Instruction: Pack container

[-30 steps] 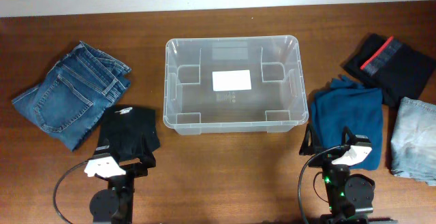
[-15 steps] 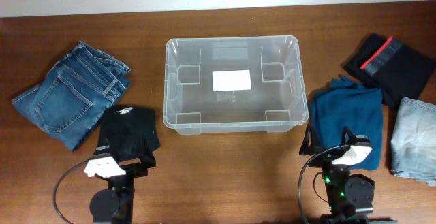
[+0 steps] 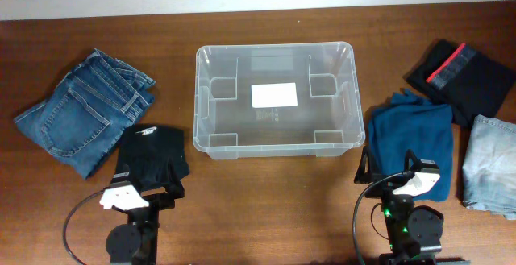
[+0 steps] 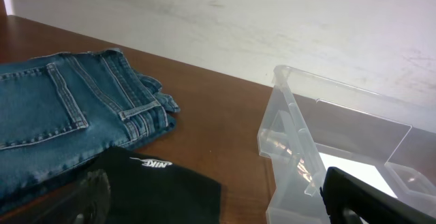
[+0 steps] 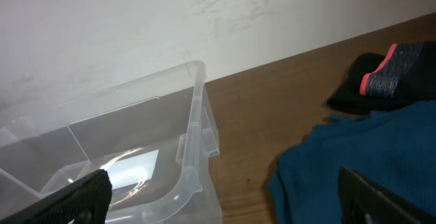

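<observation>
while beyond left gripper (image 3: pixel 149 183) and right gripper (image 3: pixel 389 173), container (image 3: pixel 274 47) midway between

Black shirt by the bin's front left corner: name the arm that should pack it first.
Left. The left tool, open, hangs at the near edge of the black shirt, with the bin close by. The right tool sits to the right of the bin, at the near edge of the blue sweater.
</observation>
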Robot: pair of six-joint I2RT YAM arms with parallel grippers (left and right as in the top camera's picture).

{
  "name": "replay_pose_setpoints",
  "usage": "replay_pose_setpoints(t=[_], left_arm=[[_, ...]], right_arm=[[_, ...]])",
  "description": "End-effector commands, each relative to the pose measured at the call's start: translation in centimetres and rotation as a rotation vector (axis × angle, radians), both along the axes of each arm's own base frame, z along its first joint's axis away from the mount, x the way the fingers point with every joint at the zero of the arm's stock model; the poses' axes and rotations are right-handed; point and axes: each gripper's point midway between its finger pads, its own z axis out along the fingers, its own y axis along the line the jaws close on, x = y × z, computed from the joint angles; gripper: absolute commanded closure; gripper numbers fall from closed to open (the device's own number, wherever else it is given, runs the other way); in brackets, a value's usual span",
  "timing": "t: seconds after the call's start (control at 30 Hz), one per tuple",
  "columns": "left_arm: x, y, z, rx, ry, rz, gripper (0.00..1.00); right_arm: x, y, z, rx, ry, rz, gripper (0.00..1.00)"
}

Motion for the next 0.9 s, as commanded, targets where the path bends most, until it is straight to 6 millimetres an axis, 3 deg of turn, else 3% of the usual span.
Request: replay_pose_setpoints(t=[0.0,0.33,0.57,0.73,0.87], left_arm=[[0.0,-0.3,-0.1,0.015,-0.003,-0.015,0.01],[0.0,-1.1,-0.1,-0.021,-0.003,-0.059,0.01],[-0.4,-4.3,4.0,-0.051,-0.148,-0.252,0.01],[-1.4,-3.9,8.1,-0.046,-0.197,-0.230,0.01],[-2.4,-2.0,10.8,-0.050,-0.107,-0.116,0.01]], right_arm=[[0.0,-0.1,-0.2,-0.003,0.002,-0.007,0.02],[0.0,-0.1,-0.2,-0.004,0.002,-0.007,0.02],[0.0,-0.1,-0.2,-0.003,0.002,-0.007,0.02],[0.0,-0.1,-0.2,-0.004,0.002,-0.007,0.02],[0.0,-0.1,-0.2,-0.003,0.002,-0.007,0.02]])
